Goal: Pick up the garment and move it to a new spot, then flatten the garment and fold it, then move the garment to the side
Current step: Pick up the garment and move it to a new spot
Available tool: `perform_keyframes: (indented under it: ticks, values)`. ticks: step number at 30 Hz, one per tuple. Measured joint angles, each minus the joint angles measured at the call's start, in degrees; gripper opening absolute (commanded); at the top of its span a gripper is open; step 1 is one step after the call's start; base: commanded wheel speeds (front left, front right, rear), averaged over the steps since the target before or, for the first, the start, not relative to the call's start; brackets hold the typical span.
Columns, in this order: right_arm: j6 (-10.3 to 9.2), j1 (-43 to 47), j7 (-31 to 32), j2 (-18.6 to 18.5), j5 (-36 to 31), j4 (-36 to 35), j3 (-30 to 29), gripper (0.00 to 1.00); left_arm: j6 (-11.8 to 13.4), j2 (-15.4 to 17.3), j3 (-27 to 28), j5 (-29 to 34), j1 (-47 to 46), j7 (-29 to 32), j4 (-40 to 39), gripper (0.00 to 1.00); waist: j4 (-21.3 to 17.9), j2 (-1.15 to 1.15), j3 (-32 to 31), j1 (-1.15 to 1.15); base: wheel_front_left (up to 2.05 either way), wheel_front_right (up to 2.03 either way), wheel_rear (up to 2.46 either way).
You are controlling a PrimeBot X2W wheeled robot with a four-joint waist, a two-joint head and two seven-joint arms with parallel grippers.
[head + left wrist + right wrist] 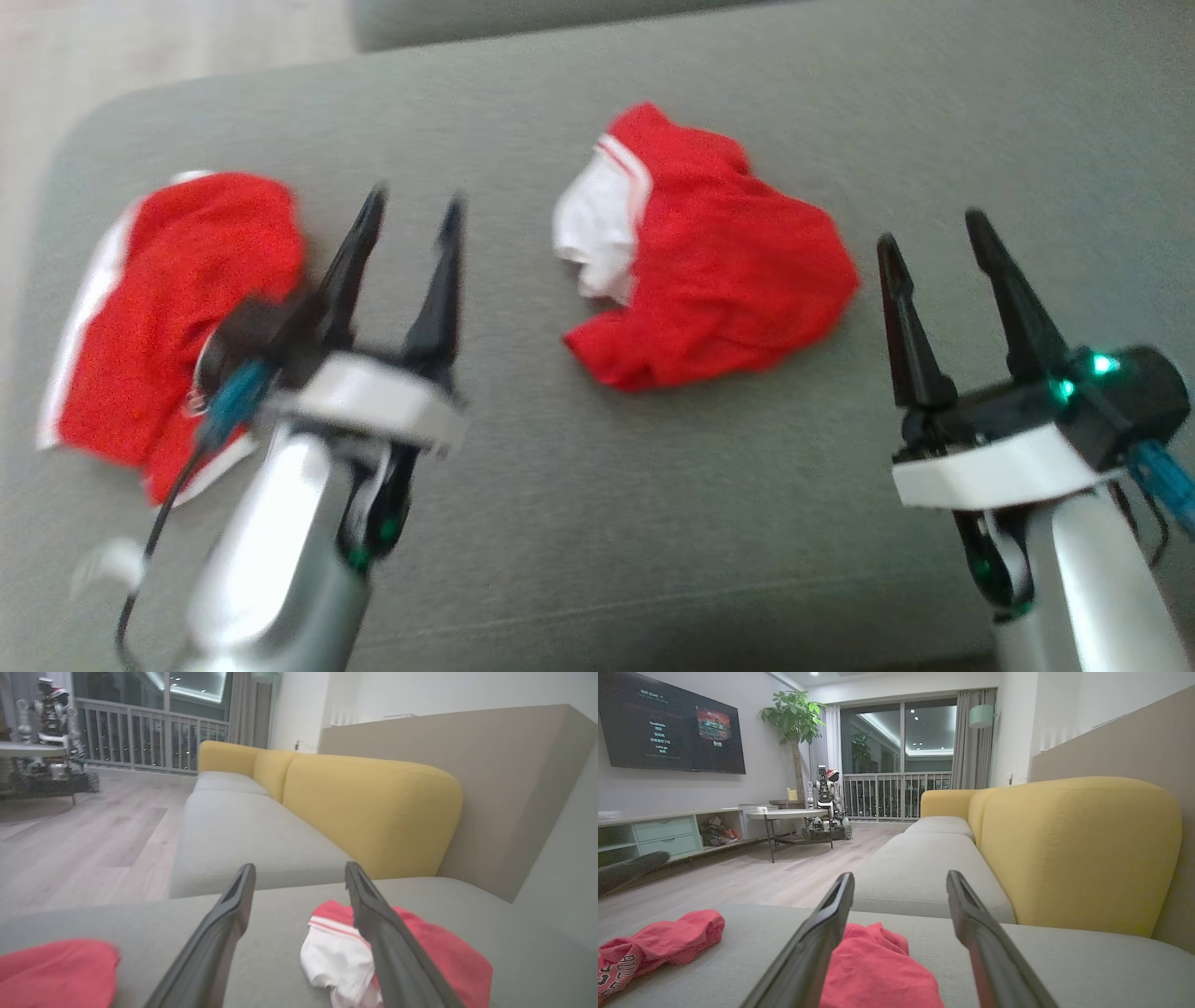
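You're looking down on the broad grey fabric sofa seat (653,523), and it carries everything in play. Behind it in the wrist views runs the rounded mustard-yellow backrest (1078,849), well clear of the work. On to the cloth: the crumpled red garment with the white lining and white stripes (728,271) lies bunched near the middle of the seat, white side turned toward your left arm, red bulk spreading toward your right. It is not flattened and not folded, just a loose heap resting on the cushion. Over by the seat's left end sits a second red garment with white trim (177,308), spread a little wider, well apart from the first. Now your tools: the left gripper (415,198) comes up blurred in the head view, between the two garments and just beside the second one's right edge, its long dark fingers parted with nothing between them. From its wrist camera the crumpled garment shows behind the right-hand finger. The right gripper (932,229) stands just past the crumpled garment's right edge, fingers likewise spread wide and holding nothing. Its wrist camera shows red cloth low down, behind one finger and in the gap. Whether either set of tips touches the cushion, I can't tell you. Small green lights (1083,373) glow on the right gripper's body.
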Motion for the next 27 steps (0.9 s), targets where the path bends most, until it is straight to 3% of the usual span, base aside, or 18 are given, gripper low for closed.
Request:
perform_keyframes:
  ticks: [4,14,27]
  values:
    - [0.00,2.94,0.00,0.05,0.15,1.34,-2.12,1.00,-0.02,-0.35,3.30,-0.07,8.33,0.00,-2.09,1.00,4.23,0.00,-1.94,0.00,0.00,0.00,0.00]
    - [0.00,8.73,0.00,0.09,1.64,2.40,-3.74,1.00,-3.87,-3.03,9.14,5.01,22.41,0.00,-9.38,1.00,10.49,0.00,-7.24,0.00,0.00,0.00,0.00]
    - [0.00,8.71,0.00,0.15,1.60,3.50,-2.97,1.00,-7.06,-3.69,11.46,9.24,24.09,0.00,-13.46,1.00,10.01,0.00,-7.11,0.00,0.00,0.00,0.00]
